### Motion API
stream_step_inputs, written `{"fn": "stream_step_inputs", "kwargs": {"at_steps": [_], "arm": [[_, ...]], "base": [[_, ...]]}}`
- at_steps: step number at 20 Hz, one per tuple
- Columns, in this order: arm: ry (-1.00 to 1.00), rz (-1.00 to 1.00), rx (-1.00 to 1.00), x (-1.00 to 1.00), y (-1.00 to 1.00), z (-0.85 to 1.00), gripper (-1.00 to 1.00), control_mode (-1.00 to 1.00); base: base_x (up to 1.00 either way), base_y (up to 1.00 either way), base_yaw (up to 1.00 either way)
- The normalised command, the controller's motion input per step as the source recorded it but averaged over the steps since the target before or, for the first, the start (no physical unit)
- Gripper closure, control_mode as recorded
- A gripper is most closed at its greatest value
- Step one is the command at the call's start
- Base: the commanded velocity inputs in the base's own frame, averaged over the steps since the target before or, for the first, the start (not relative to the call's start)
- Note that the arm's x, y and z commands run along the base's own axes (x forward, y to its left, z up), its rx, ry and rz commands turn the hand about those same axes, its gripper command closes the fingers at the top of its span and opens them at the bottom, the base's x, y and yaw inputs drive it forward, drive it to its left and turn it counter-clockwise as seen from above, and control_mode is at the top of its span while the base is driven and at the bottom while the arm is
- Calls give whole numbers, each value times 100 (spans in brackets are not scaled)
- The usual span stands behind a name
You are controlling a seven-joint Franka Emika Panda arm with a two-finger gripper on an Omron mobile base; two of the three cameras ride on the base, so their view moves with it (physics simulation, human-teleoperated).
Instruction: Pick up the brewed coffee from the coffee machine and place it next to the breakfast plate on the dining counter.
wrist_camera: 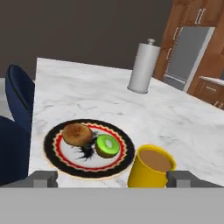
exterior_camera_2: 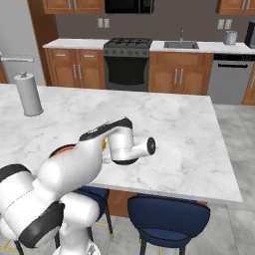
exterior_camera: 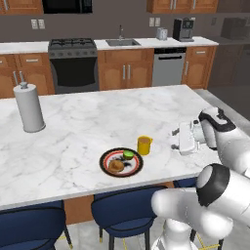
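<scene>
The tabletop (exterior_camera: pixel 88 122) is a white marble-patterned slab with grey veins. Blue stools (exterior_camera: pixel 124 211) stand along its near edge.

Left to right in the left base view:

1. A grey paper-towel roll (exterior_camera: pixel 29 107) stands upright at the far left of the tabletop, well apart from the other items.
2. The breakfast plate (exterior_camera: pixel 121 162) lies near the near edge. It has a dark rim and a pale centre, and carries a brown bun, a green piece and small dark bits.
3. The brewed coffee (exterior_camera: pixel 144 145), a small yellow mug, stands upright just beside the plate, to its right and slightly farther back. The hand view shows brown liquid at its top.
4. The tool (exterior_camera: pixel 177 139) is to the right of the mug, near it but apart from it, with its fingers pointing left toward the mug.

Tool state: the two fingertips (wrist_camera: pixel 43 178) stand wide apart in the hand view. The mug sits in front of them, close to the right-hand tip, and nothing is gripped.

The coffee machine (exterior_camera: pixel 183 29) stands on the far worktop at the right, beside a silver toaster (exterior_camera: pixel 161 33). A stove (exterior_camera: pixel 73 63) and a sink (exterior_camera: pixel 122 42) lie further left along that worktop.
</scene>
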Motion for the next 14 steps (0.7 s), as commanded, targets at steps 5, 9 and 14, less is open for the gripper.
{"fn": "stream_step_inputs", "kwargs": {"at_steps": [5,9,14], "arm": [[-15,17,1,-98,-33,100,-100,-100],[-21,14,5,-95,-35,100,-100,-100],[-23,12,21,-84,-64,46,-100,-100]], "base": [[0,0,0],[0,0,0],[0,0,0]]}}
